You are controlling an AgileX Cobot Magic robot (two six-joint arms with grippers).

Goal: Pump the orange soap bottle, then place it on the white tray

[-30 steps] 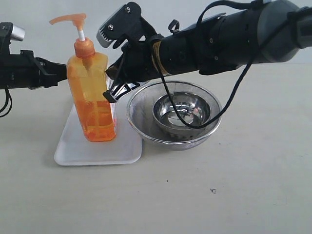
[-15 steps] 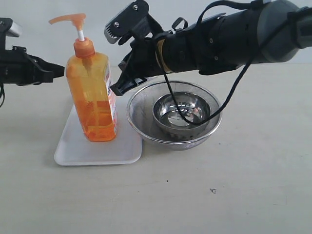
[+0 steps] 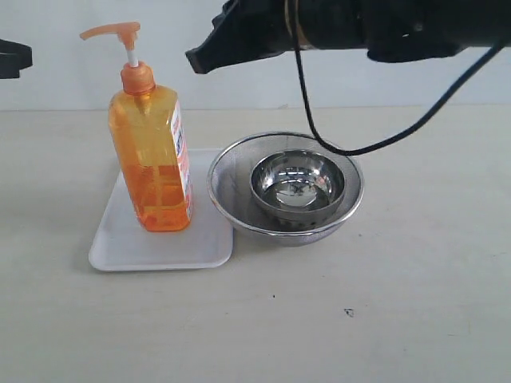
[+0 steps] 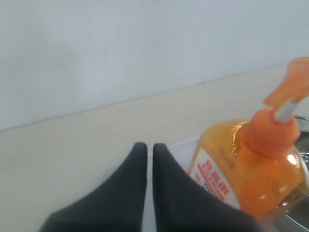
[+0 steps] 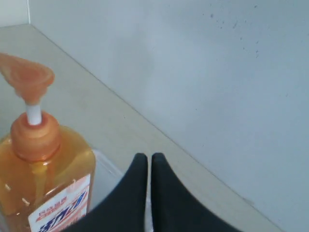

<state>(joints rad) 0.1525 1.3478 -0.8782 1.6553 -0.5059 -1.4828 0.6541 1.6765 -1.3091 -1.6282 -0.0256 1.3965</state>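
The orange soap bottle (image 3: pixel 152 159) stands upright on the white tray (image 3: pixel 160 243), its pump head (image 3: pixel 112 32) raised on the white stem. My right gripper (image 3: pixel 197 59) hangs high above the table to the right of the pump, shut on nothing. The right wrist view shows its fingertips (image 5: pixel 147 157) together, with the bottle (image 5: pixel 43 179) off to one side. My left gripper (image 4: pixel 146 147) is shut and empty too, apart from the bottle (image 4: pixel 251 169). In the exterior view only a dark piece of the left arm (image 3: pixel 12 57) shows at the left edge.
A round steel mesh bowl (image 3: pixel 239 211) with a smaller shiny steel bowl (image 3: pixel 297 185) inside sits just right of the tray, almost touching it. A black cable (image 3: pixel 375 144) loops down from the right arm over the bowls. A pale wall stands behind the table.
Both arms have drawn back from the bottle: the right gripper rose up and away, the left arm pulled off to the left edge. The bottle stayed still on the tray.
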